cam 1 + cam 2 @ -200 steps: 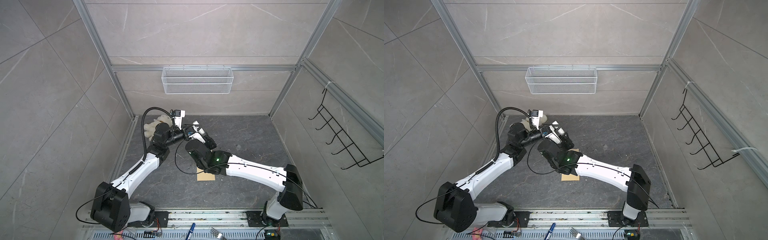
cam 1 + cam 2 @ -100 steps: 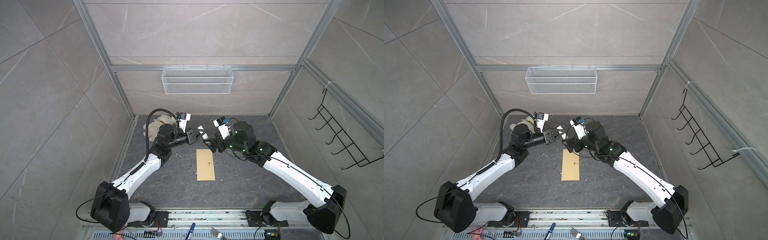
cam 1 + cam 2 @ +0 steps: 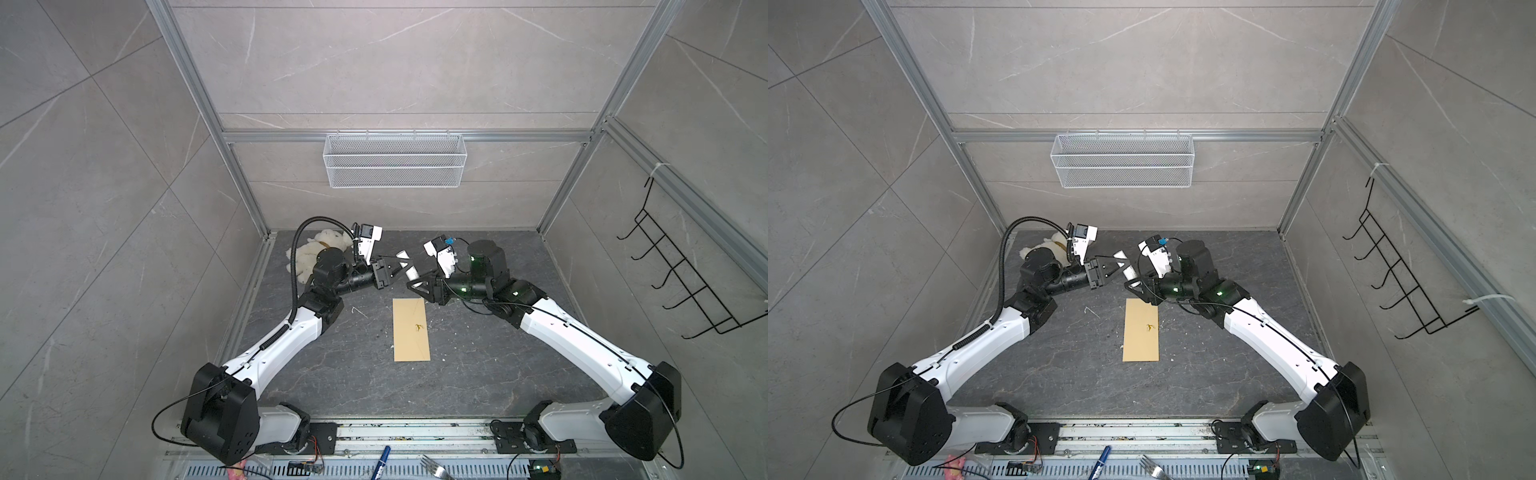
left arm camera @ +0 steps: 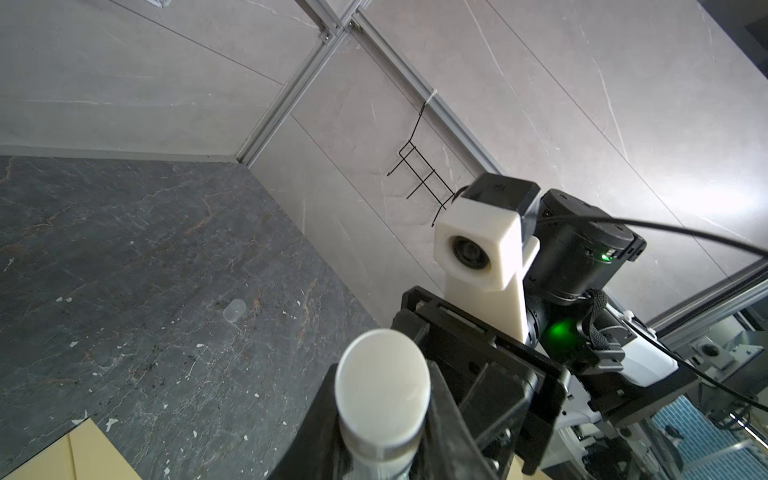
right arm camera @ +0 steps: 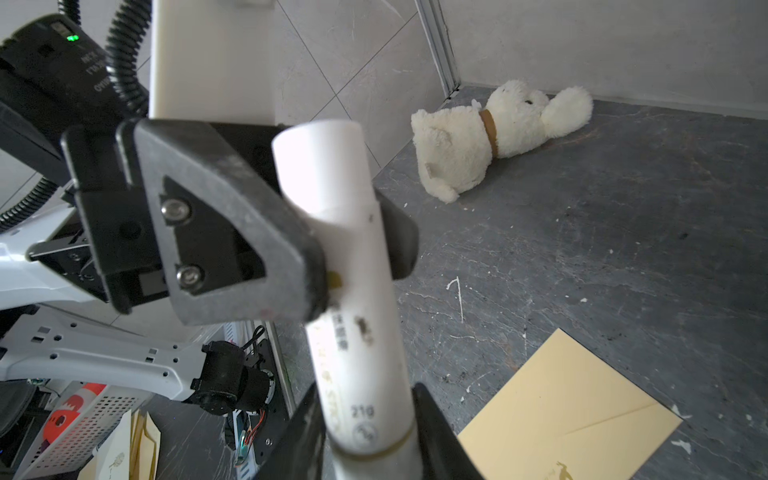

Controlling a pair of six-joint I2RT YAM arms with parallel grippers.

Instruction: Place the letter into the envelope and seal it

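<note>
Your left gripper [image 5: 353, 257] and right gripper [image 5: 370, 440], 2 together, clamp 1 white glue stick [image 5: 357, 353]; 1 envelope [image 3: 411, 328] lies flat on the table [image 3: 332, 374] near them, 1 plush bear [image 3: 309, 253] farther back.

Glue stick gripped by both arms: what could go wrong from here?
The left gripper and right gripper both clamp the glue stick; an off-axis pull or twist could make it slip and drop. The envelope lies flat with nothing holding it, so rubbing glue on may drag or crease it.

Dark stone tabletop [image 3: 478, 374], envelope [image 3: 411, 330], plush bear [image 3: 309, 249]
</note>
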